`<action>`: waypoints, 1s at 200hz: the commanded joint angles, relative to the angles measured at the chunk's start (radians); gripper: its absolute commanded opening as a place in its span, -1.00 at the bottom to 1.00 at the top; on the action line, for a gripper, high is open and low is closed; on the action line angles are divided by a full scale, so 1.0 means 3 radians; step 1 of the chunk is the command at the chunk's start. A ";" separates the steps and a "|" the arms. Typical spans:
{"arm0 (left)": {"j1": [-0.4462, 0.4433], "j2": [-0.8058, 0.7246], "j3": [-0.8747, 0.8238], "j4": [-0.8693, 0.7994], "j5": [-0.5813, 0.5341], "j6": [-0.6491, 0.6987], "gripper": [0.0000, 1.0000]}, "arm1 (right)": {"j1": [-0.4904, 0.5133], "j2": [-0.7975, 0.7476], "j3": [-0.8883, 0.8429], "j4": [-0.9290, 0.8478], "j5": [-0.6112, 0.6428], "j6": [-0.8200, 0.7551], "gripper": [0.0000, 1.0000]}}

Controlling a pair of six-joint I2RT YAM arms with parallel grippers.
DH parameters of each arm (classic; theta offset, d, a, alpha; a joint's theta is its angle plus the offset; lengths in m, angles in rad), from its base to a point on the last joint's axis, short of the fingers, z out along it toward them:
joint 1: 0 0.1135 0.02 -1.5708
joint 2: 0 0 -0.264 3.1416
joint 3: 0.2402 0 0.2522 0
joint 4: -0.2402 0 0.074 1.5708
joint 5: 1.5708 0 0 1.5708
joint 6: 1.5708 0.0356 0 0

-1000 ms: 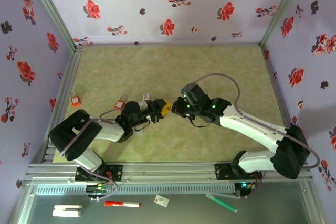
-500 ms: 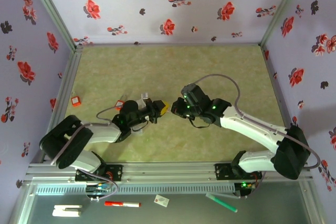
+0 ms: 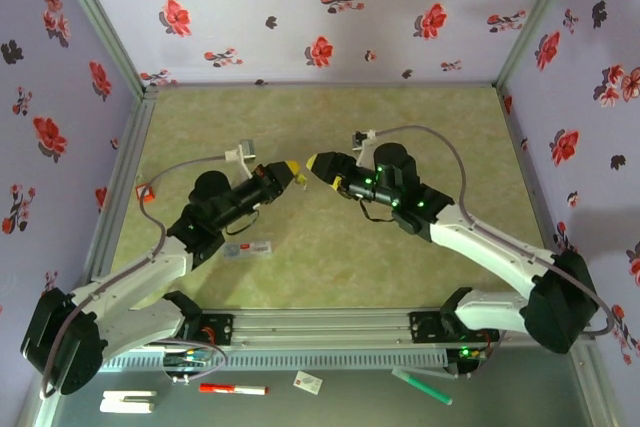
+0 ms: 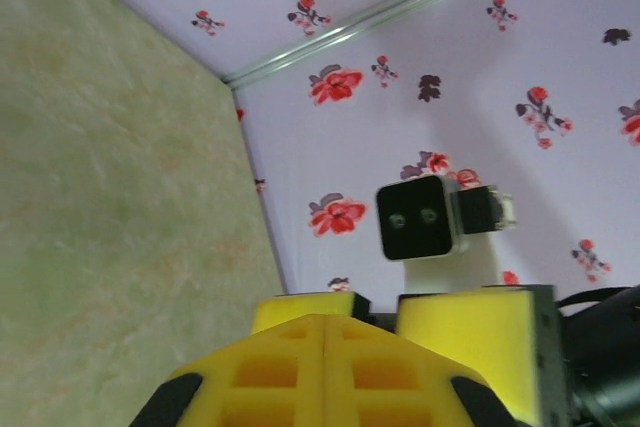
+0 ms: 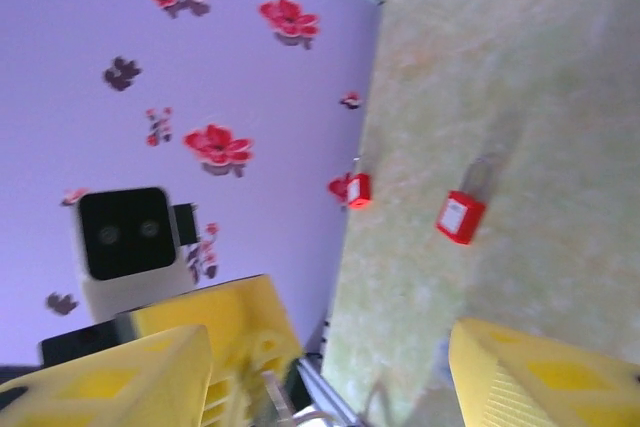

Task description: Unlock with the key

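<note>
While they hang tip to tip above the table (image 3: 400, 137), my left pincer (image 3: 291, 169) is clamped shut and my right pincer (image 3: 318, 161), just right of it, stands spread wide, holding nothing. One red padlock (image 5: 460, 217) lies flat at centre right of the right wrist view, shackle pointing up-right; a second padlock (image 5: 357, 189) sits left of it by the wall. The key I can make out; my left pads (image 4: 270, 377) pinch it, and that pincer looks set to pass it to the right one.
</note>
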 commanded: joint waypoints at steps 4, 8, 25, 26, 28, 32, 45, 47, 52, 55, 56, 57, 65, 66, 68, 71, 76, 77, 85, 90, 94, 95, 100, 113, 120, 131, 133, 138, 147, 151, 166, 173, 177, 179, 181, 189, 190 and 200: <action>0.0018 0.0007 0.0104 -0.0276 -0.0061 0.0276 -1.00 | 0.0025 0.0064 -0.0026 0.0594 -0.0241 0.0145 0.21; 0.0017 0.0012 0.0107 -0.0281 -0.0072 0.0281 -1.00 | 0.0032 0.0073 -0.0031 0.0611 -0.0257 0.0151 0.20; 0.0024 0.0024 0.0122 -0.0288 -0.0108 0.0277 -1.00 | 0.0076 0.0082 -0.0085 0.0628 -0.0258 0.0167 0.17; 0.0022 0.0026 0.0125 -0.0287 -0.0108 0.0277 -1.00 | 0.0079 0.0079 -0.0089 0.0628 -0.0257 0.0169 0.17; 0.0024 0.0023 0.0127 -0.0283 -0.0110 0.0277 -1.00 | 0.0078 0.0077 -0.0101 0.0627 -0.0249 0.0169 0.16; 0.0024 0.0022 0.0130 -0.0282 -0.0113 0.0277 -1.00 | 0.0084 0.0067 -0.0122 0.0620 -0.0236 0.0179 0.16; 0.0023 0.0014 0.0140 -0.0280 -0.0138 0.0291 -1.00 | 0.0097 0.0015 -0.0193 0.0570 -0.0193 0.0191 0.13; 0.0024 0.0013 0.0145 -0.0282 -0.0142 0.0295 -1.00 | 0.0094 0.0006 -0.0206 0.0563 -0.0185 0.0189 0.13; 0.0029 0.0008 0.0152 -0.0298 -0.0156 0.0301 -1.00 | 0.0097 -0.0018 -0.0245 0.0552 -0.0168 0.0196 0.11; 0.0026 0.0007 0.0157 -0.0308 -0.0162 0.0305 -1.00 | 0.0100 -0.0032 -0.0266 0.0558 -0.0150 0.0208 0.10; 0.0028 0.0007 0.0160 -0.0311 -0.0163 0.0309 -1.00 | 0.0098 -0.0039 -0.0275 0.0562 -0.0144 0.0208 0.10; 0.0029 0.0010 0.0162 -0.0314 -0.0167 0.0311 -1.00 | 0.0098 -0.0043 -0.0282 0.0561 -0.0139 0.0213 0.10; 0.0029 0.0007 0.0170 -0.0305 -0.0170 0.0327 -1.00 | 0.0108 -0.0064 -0.0323 0.0587 -0.0128 0.0241 0.08; 0.0027 0.0007 0.0169 -0.0301 -0.0170 0.0328 -1.00 | 0.0110 -0.0068 -0.0331 0.0589 -0.0128 0.0245 0.07; 0.0026 0.0010 0.0171 -0.0296 -0.0170 0.0328 -1.00 | 0.0112 -0.0069 -0.0337 0.0596 -0.0131 0.0250 0.07; 0.0027 0.0012 0.0169 -0.0282 -0.0170 0.0328 -1.00 | 0.0115 -0.0072 -0.0348 0.0604 -0.0132 0.0253 0.07; 0.0025 0.0017 0.0169 -0.0266 -0.0170 0.0328 -1.00 | 0.0122 -0.0070 -0.0366 0.0636 -0.0130 0.0270 0.06; 0.0028 0.0017 0.0169 -0.0261 -0.0170 0.0328 -1.00 | 0.0125 -0.0069 -0.0370 0.0642 -0.0131 0.0270 0.06; 0.0030 0.0026 0.0168 -0.0241 -0.0170 0.0323 -1.00 | 0.0158 -0.0053 -0.0394 0.0699 -0.0132 0.0288 0.04; 0.0030 0.0032 0.0168 -0.0224 -0.0170 0.0315 -1.00 | 0.0170 -0.0040 -0.0400 0.0733 -0.0136 0.0294 0.03; 0.0025 0.0036 0.0168 -0.0214 -0.0173 0.0312 -1.00 | 0.0182 -0.0023 -0.0407 0.0761 -0.0134 0.0299 0.03; 0.0027 0.0037 0.0168 -0.0212 -0.0171 0.0313 -1.00 | 0.0186 -0.0019 -0.0409 0.0768 -0.0134 0.0305 0.03; 0.0029 0.0040 0.0172 -0.0198 -0.0170 0.0313 -1.00 | 0.0200 -0.0007 -0.0418 0.0815 -0.0133 0.0318 0.02; 0.0030 0.0045 0.0164 -0.0150 -0.0173 0.0302 -1.00 | 0.0219 0.0037 -0.0431 0.0951 -0.0135 0.0353 -0.01; 0.0029 0.0049 0.0165 -0.0140 -0.0170 0.0294 -1.00 | 0.0223 0.0053 -0.0439 0.1012 -0.0143 0.0368 -0.03; 0.0029 0.0048 0.0165 -0.0126 -0.0170 0.0285 -1.00 | 0.0227 0.0075 -0.0441 0.1084 -0.0143 0.0387 -0.07; 0.0027 0.0048 0.0160 -0.0120 -0.0170 0.0283 -1.00 | 0.0225 0.0082 -0.0442 0.1093 -0.0140 0.0395 -0.08; 0.0029 0.0048 0.0155 -0.0107 -0.0173 0.0273 -1.00 | 0.0230 0.0095 -0.0437 0.1105 -0.0144 0.0401 -0.09; 0.0029 0.0050 0.0136 -0.0055 -0.0170 0.0253 -1.00 | 0.0235 0.0116 -0.0435 0.1134 -0.0158 0.0406 -0.13; 0.0030 0.0053 0.0124 -0.0033 -0.0170 0.0238 -1.00 | 0.0244 0.0127 -0.0439 0.1157 -0.0166 0.0413 -0.14; 0.0030 0.0059 0.0099 0.0030 -0.0173 0.0197 -1.00 | 0.0247 0.0169 -0.0451 0.1228 -0.0172 0.0448 -0.21; 0.0029 0.0058 0.0092 0.0065 -0.0170 0.0181 -1.00 | 0.0254 0.0178 -0.0457 0.1251 -0.0170 0.0456 -0.23; 0.0030 0.0058 0.0083 0.0086 -0.0170 0.0168 -1.00 | 0.0258 0.0190 -0.0462 0.1269 -0.0167 0.0463 -0.24; 0.0030 0.0062 0.0079 0.0095 -0.0170 0.0163 -1.00 | 0.0257 0.0193 -0.0466 0.1280 -0.0166 0.0470 -0.25; 0.0030 0.0063 0.0079 0.0109 -0.0170 0.0155 -1.00 | 0.0260 0.0196 -0.0467 0.1288 -0.0168 0.0469 -0.25; 0.0029 0.0067 0.0072 0.0143 -0.0170 0.0140 -1.00 | 0.0261 0.0211 -0.0472 0.1333 -0.0169 0.0491 -0.28; 0.0027 0.0068 0.0071 0.0145 -0.0170 0.0139 -1.00 | 0.0261 0.0212 -0.0467 0.1338 -0.0169 0.0493 -0.29; 0.0030 0.0083 0.0076 0.0166 -0.0165 0.0129 -1.00 | 0.0262 0.0224 -0.0462 0.1363 -0.0183 0.0503 -0.30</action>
